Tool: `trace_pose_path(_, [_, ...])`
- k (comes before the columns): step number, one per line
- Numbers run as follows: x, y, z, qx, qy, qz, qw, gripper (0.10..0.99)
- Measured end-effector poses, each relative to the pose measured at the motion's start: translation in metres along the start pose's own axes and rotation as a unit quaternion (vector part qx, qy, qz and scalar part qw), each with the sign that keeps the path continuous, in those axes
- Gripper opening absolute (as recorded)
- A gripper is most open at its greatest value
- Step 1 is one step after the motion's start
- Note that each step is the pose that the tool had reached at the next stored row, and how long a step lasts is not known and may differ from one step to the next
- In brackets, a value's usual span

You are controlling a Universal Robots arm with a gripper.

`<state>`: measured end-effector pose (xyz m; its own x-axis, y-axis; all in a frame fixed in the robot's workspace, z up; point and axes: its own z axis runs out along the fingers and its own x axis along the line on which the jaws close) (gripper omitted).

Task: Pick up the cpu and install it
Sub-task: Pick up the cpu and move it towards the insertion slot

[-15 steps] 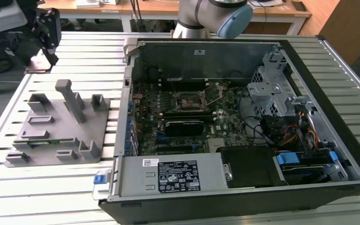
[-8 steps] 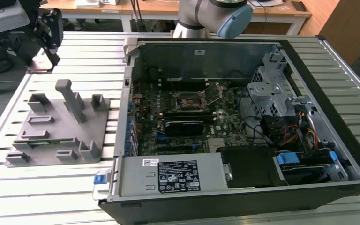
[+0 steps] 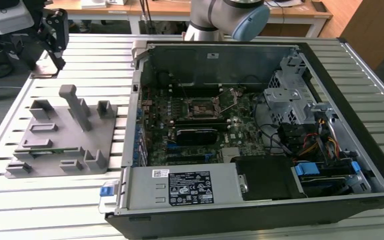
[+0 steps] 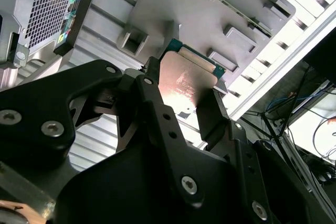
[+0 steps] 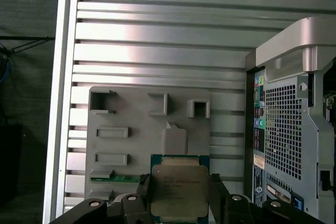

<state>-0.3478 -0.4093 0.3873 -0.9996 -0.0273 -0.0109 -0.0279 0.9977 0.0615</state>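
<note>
Here, the black end effector (image 4: pixel 181 92) clamps the flat, silver-topped square cpu (image 4: pixel 187 74).

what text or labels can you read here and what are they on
black label on the power supply: print too small to read
white sticker on the case's back wall: too small to read
cpu top, held in the gripper: faint print, not legible
no text can be quoted

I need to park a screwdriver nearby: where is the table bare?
Bare table slats lie in front of the grey fixture tray, at the exterior view's lower left, and beyond the tray beside the computer case. The case is crowded with boards and cables. The gripper holds the cpu.
</note>
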Motion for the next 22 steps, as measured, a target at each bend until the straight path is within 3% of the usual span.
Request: trace_pose_path(22, [-0.0105,-0.0003,0.0001,0.0000,0.0000,0.000,1.0000,0.525])
